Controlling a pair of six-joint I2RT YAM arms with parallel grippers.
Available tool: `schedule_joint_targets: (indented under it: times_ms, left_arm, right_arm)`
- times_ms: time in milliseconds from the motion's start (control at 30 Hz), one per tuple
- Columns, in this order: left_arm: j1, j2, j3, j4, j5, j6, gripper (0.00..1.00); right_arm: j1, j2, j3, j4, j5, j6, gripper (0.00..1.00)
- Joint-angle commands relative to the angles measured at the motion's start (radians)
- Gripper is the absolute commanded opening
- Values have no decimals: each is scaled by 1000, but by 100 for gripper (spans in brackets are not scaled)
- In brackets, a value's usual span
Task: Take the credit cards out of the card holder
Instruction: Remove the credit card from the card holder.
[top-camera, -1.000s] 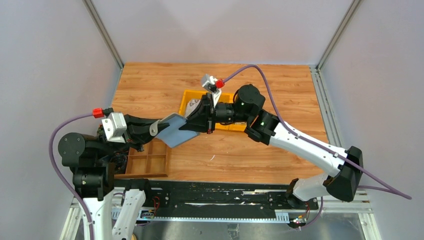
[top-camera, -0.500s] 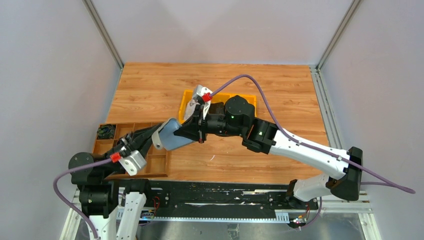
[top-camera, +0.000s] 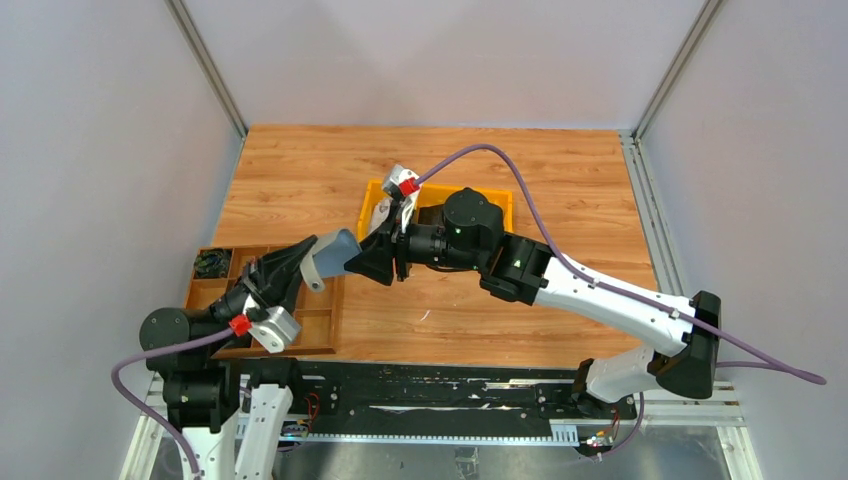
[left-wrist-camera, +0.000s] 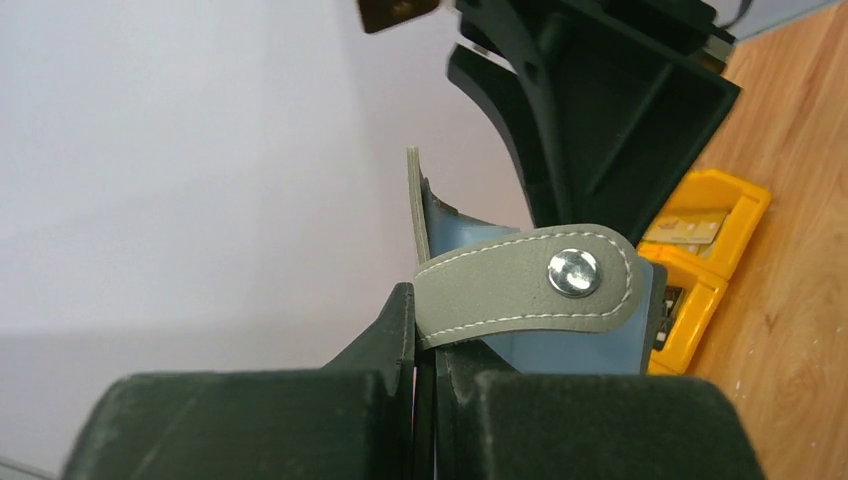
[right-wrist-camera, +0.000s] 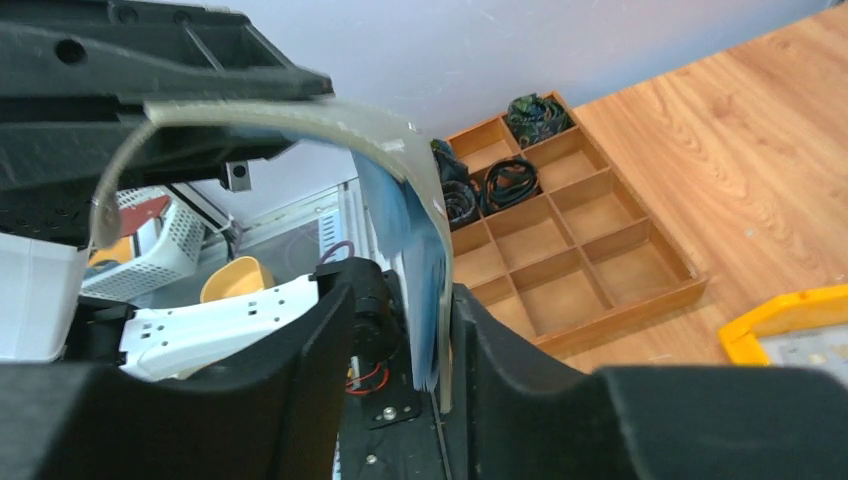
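Left wrist, left claw (left-wrist-camera: 421, 335) clamped on card holder (left-wrist-camera: 540, 345), right claw (right-wrist-camera: 400, 315) parted around it, apparently loose.

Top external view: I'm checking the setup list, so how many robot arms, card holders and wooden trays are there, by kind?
Robot arms: 2, the left arm and the right arm
Card holder: 1
Wooden compartment tray: 1
Total: 4

Card holder (left-wrist-camera: 560, 350) grey-blue w/ white stitching; bin (left-wrist-camera: 742, 198) yellow; cards (left-wrist-camera: 690, 226) prob. tan.
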Motion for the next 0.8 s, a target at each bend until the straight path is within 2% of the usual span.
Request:
schedule_joint_targets:
  times_ms: [0, 67, 133, 200, 333, 367, 567, 700, 767]
  left_arm:
    - [4, 57, 72, 97, -52, -207, 1]
    - [3, 75, 93, 118, -40, -294, 1]
    - [3, 102, 123, 115, -24, -375, 0]
    - [4, 136, 166, 77, 6, -453, 0]
    - [3, 200, 235, 15, 41, -614, 0]
    - [3, 208, 235, 17, 52, -646, 0]
    - [4, 199, 154, 97, 86, -881, 0]
    - [4, 176, 102, 98, 96, -906, 0]
    - [3, 171, 85, 97, 108, -912, 0]
  right_arm:
    - [-15, -22, -25, -17, -19, 8, 47]
    - [-20, -15, -18, -11, -36, -4, 49]
    - [-23, -2, -1, -8, -58, -26, 48]
    - [-27, 10, 27, -12, -50, -44, 37]
    - [-40, 32, 96, -80, 34, -58, 5]
    - [-46, 34, 103, -92, 62, -41, 1]
    - [-129, 19, 47, 30, 78, 215, 0]
    - [-197, 2, -35, 179, 26, 421, 0]
    - [-211, -9, -52, 225, 19, 465, 0]
